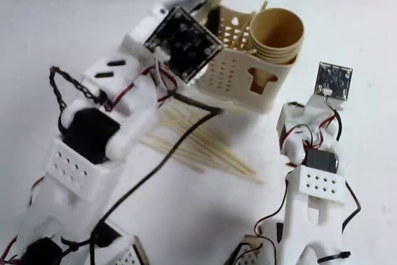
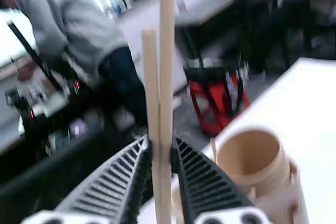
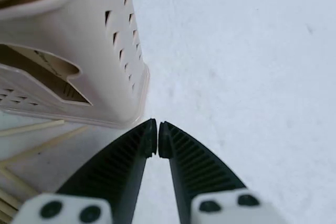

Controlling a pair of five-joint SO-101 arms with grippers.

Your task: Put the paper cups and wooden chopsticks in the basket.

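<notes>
The left gripper (image 2: pixel 160 145) pinches chopsticks (image 2: pixel 166 51) upright over the basket (image 1: pixel 236 79) near the tabletop's far edge; the right gripper (image 3: pixel 157 137), pressed together, sits beside it.

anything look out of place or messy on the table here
Yes: a loose heap of thin wooden chopsticks lies fanned across the white table beside the cream perforated plastic basket. The left gripper grips two more. Nothing looks spilled or broken.

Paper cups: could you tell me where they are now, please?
In the high view, the paper cups sit stacked inside the basket, at its end nearer the right arm.
</notes>
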